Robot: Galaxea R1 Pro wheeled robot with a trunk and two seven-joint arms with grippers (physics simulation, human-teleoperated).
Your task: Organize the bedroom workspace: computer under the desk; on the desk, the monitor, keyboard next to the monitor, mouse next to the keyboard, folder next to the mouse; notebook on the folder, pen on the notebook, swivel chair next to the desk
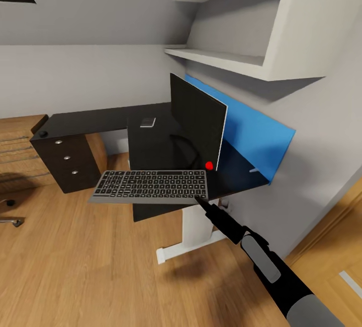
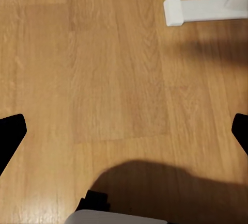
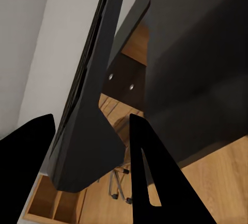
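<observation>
The right gripper (image 1: 199, 198) is clenched on the near right corner of the keyboard (image 1: 151, 185), a finger (image 3: 150, 182) on either side of the slab in the right wrist view. The keyboard lies level, long axis along the desk's (image 1: 100, 118) near edge, hanging out past it over the wood floor (image 1: 75, 261). The left gripper (image 2: 124, 131) hangs released above bare planks near a white desk foot (image 2: 178, 11). Behind the keyboard the monitor (image 1: 196, 123) stands upright on the desk. A small grey object (image 1: 148, 122) lies farther back. A drawer unit (image 1: 68, 161) sits under the desk's far left end, and white shelves (image 1: 226, 61) hang on the wall.
</observation>
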